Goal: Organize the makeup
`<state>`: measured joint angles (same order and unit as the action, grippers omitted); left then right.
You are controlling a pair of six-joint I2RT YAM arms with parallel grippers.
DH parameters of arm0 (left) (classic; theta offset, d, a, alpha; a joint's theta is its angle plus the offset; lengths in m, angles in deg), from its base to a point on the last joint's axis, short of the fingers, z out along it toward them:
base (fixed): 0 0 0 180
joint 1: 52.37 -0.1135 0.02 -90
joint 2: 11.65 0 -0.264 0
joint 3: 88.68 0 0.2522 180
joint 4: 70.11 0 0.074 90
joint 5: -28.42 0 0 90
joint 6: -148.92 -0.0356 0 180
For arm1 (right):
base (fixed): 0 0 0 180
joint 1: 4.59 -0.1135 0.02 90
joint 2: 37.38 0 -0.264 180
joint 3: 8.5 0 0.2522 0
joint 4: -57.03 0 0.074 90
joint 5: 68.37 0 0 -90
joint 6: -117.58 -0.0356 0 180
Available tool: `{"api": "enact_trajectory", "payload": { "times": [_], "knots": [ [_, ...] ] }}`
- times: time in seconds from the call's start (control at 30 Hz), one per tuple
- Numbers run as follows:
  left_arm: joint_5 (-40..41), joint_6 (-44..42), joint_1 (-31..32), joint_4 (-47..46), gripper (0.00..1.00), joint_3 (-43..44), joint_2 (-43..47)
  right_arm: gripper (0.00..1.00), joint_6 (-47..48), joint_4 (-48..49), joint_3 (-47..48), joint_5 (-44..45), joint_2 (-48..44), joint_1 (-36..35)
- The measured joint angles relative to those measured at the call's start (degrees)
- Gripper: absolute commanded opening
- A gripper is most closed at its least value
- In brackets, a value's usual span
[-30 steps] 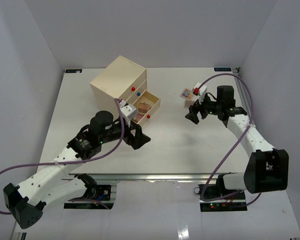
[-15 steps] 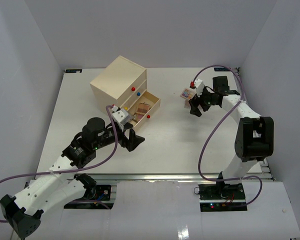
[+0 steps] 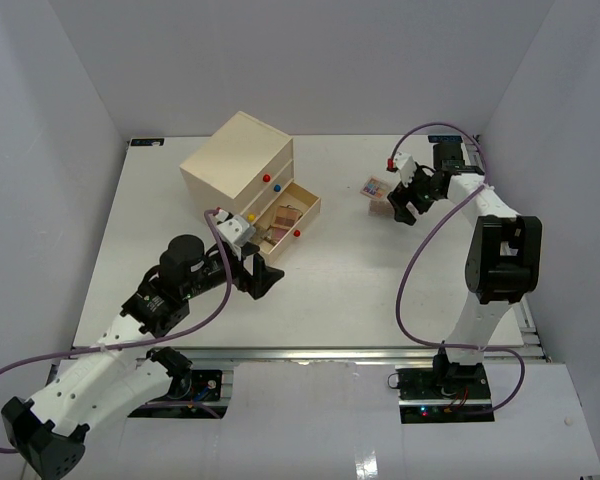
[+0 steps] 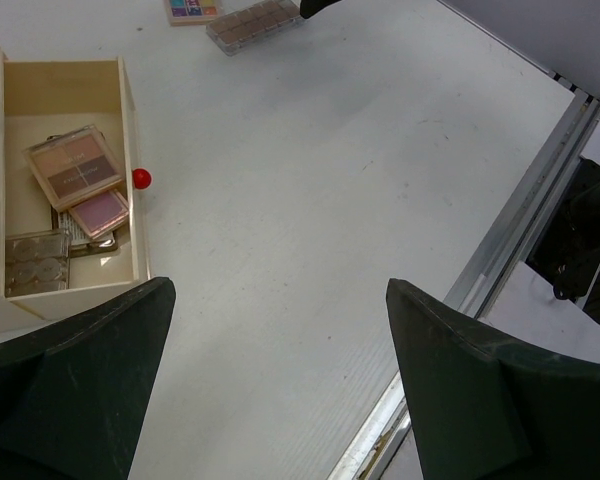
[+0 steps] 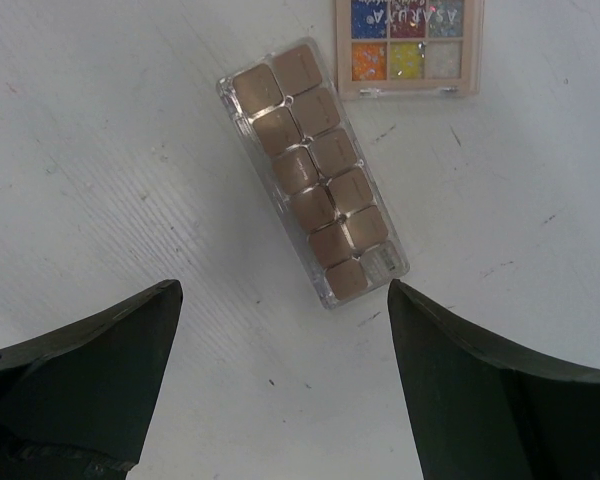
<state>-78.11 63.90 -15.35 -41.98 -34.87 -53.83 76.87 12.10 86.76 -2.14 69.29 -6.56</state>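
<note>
Beneath the spread, empty right end effector (image 5: 282, 296) lies a brown palette (image 5: 312, 172), bright palette (image 5: 408, 45) at its one o'clock; left end effector (image 4: 280, 290) likewise spread.

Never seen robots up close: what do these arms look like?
The left arm and right arm have white segments and black joints, each with a looping purple cable. The left gripper and right gripper have two chunky black fingers.
</note>
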Motion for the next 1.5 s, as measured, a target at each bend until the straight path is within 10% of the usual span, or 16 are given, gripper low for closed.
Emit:
{"api": "enact_trajectory", "payload": {
  "times": [0.7, 1.5],
  "knots": [
    [1.0, 0.6, -2.5, 0.1, 0.98, -0.3, -0.4, 0.90, 7.7, -13.0, 19.9, -2.0, 18.3, 4.8],
    [0.0, 1.3, -4.7, 0.1, 0.98, -0.3, -1.2, 0.90, 17.4, -24.1, 30.2, 11.0, 26.0, -7.7]
  ]
}}
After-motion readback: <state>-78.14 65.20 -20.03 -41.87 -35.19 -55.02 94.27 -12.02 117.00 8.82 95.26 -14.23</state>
